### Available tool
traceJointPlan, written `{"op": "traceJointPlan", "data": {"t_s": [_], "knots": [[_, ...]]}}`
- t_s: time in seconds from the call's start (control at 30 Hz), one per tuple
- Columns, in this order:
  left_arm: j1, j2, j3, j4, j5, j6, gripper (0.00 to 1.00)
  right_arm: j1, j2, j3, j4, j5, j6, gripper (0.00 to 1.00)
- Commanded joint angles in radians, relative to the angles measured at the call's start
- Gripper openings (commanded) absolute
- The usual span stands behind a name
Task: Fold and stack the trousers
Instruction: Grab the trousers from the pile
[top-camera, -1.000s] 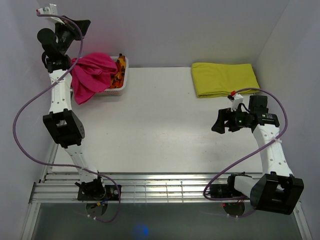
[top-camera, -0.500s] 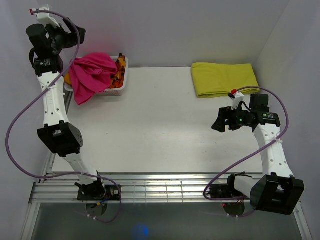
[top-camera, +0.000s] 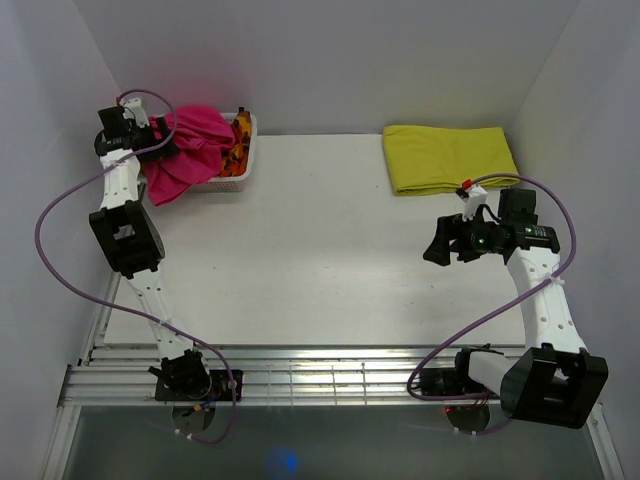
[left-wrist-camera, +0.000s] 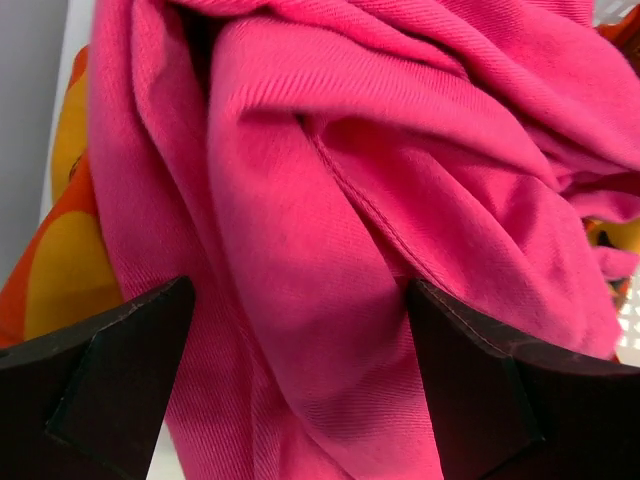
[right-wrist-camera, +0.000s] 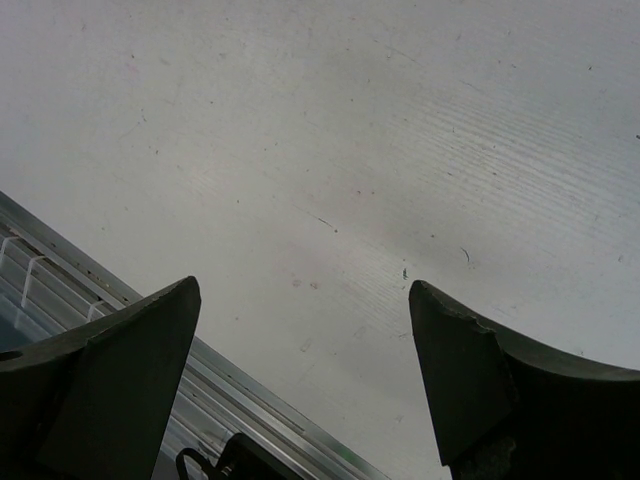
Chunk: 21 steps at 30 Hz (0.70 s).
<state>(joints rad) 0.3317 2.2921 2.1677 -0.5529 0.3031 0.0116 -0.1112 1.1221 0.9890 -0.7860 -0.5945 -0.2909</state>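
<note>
Spilling over basket (top-camera: 228, 184), trousers (top-camera: 188, 142), patterned cloth (left-wrist-camera: 58, 262) beneath

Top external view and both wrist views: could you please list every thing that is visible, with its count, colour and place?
trousers: one, magenta-pink, crumpled in the basket
patterned cloth: one, orange and red, same basket, partly covered by the trousers
basket: one, white, far left of the table
yellow cloth: one, folded, far right
table: one, white
left gripper: black, open, at the trousers
right gripper: black, open, above the table's right side
</note>
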Motion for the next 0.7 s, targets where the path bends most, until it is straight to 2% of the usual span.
{"op": "traceJointPlan", "data": {"t_s": [0.0,0.13,0.2,0.23,0.3,0.33,0.37,0.43,0.47,0.53,0.57,0.67], "knots": [[0.000,-0.002,0.105,0.070,0.007,0.028,0.98,-0.005,0.013,-0.006,0.005,-0.013,-0.001,0.90],[0.000,0.064,0.141,0.117,0.024,-0.001,0.98,-0.005,0.031,0.003,0.005,-0.011,-0.001,0.90],[0.001,0.069,0.126,0.180,0.065,-0.049,0.93,-0.005,0.044,0.008,0.002,-0.011,-0.001,0.90],[0.000,0.064,0.103,0.206,0.088,-0.059,0.81,-0.005,0.045,0.010,0.002,-0.011,-0.001,0.90],[0.003,0.047,0.071,0.266,0.161,-0.091,0.65,-0.005,0.050,0.013,0.001,-0.011,-0.002,0.90],[0.001,0.044,0.055,0.318,0.172,-0.126,0.52,-0.005,0.050,0.014,0.001,-0.011,-0.002,0.90],[0.001,0.049,0.061,0.333,0.175,-0.149,0.46,-0.005,0.051,0.016,-0.001,-0.011,-0.002,0.90],[0.001,0.087,0.107,0.331,0.166,-0.192,0.43,-0.005,0.048,0.022,-0.007,-0.008,-0.002,0.90],[0.001,0.104,0.175,0.320,0.174,-0.199,0.29,-0.005,0.045,0.023,-0.009,-0.005,-0.002,0.90],[0.001,0.121,0.213,0.315,0.188,-0.213,0.06,-0.005,0.041,0.027,-0.010,0.002,-0.002,0.90],[0.003,0.112,0.198,0.327,0.185,-0.240,0.00,-0.005,0.035,0.025,-0.010,0.004,-0.002,0.90],[0.010,0.020,0.098,0.447,0.237,-0.310,0.00,-0.005,0.024,0.017,-0.010,0.007,-0.002,0.90]]}}
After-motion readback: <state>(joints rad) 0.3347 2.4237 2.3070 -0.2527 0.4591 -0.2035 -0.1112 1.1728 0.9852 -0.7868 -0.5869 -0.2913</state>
